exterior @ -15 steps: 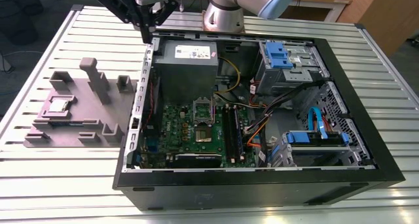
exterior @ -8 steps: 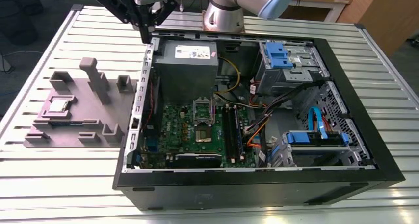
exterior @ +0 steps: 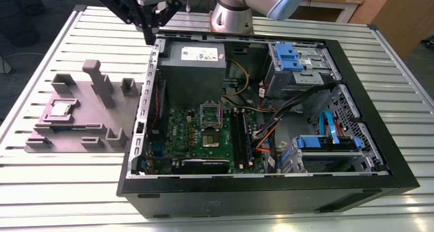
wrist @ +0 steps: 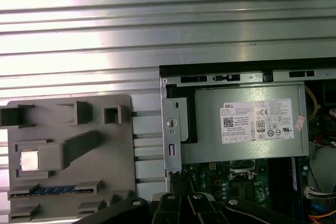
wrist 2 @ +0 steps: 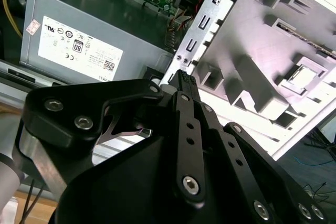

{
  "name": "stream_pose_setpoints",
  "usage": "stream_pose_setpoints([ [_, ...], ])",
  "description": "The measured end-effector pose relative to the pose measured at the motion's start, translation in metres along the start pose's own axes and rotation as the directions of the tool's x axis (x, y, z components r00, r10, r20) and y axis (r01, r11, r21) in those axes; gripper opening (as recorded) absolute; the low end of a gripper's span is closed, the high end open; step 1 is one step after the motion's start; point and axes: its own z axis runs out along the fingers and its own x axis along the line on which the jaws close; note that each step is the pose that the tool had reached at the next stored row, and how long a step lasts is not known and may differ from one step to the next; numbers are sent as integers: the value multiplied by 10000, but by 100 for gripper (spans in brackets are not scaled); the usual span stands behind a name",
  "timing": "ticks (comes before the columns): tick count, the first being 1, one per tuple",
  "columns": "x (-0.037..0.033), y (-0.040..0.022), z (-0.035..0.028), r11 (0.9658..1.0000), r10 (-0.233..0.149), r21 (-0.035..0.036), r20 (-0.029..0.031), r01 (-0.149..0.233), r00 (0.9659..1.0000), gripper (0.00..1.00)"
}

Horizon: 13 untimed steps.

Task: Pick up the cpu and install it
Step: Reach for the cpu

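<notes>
Over the corner of the open PC case (exterior: pixel 271 189) next to the PSU (exterior: pixel 193 64), the black gripper (exterior: pixel 150 38) hangs tip-down w/ its fingers pressed together and nothing between them. In the second wrist view the gripper (wrist 2: pixel 182 77) tapers to one narrow point just above the case's perforated metal edge. The cpu (exterior: pixel 61 108) is well apart from it, lying flat, shiny side up, in a square pocket of the grey fixture (exterior: pixel 88 125) that sits on the bench (exterior: pixel 68 191) beside the case, on the exterior view's left. The first wrist view has the cpu (wrist: pixel 29 160) as a bright square in the fixture (wrist: pixel 52 114), w/ upright grey blocks around it and a long slot alongside. The second wrist view has the cpu (wrist 2: pixel 302 77) on the far side of the fixture (wrist 2: pixel 247 35) from the gripper. Inside the case the green motherboard (exterior: pixel 203 135) lies flat w/ the socket (exterior: pixel 211 136) about mid-board and black memory sticks (exterior: pixel 241 138) just beside it, on the exterior view's right. The PSU's white label shows in both wrist views (wrist 2: pixel 79 40) (wrist: pixel 247 129). Blue drive brackets (exterior: pixel 288 57) and loose cables take up the case's other half. The silver-and-blue arm (exterior: pixel 251 8) rises behind the case.
</notes>
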Motion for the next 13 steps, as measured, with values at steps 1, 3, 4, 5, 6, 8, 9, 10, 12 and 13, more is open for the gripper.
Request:
stream_pose_setpoints([
  [1, 4, 0, 0, 10000, 0, -1, 0, 0, 10000, 11],
  [3, 12, -1, 1, 10000, 0, -1, 1, 0, 10000, 11],
  [4, 15, -1, 0, 10000, -1, -1, 0, 1, 10000, 11],
  [5, 19, -1, 0, 10000, -1, -1, 1, 1, 10000, 11],
  [6, 22, -2, 0, 10000, -1, 0, 0, 1, 10000, 11],
  [8, 29, -2, 0, 10000, -1, 0, 0, 1, 10000, 11],
  [9, 33, -2, 0, 10000, 0, 0, 0, 0, 10000, 11],
  [10, 36, -3, 1, 10000, 0, -1, 1, 0, 10000, 11],
  [12, 43, -3, 1, 10000, -1, -1, 1, 1, 10000, 11],
  [13, 46, -4, 0, 10000, -1, 0, 0, 1, 10000, 11],
])
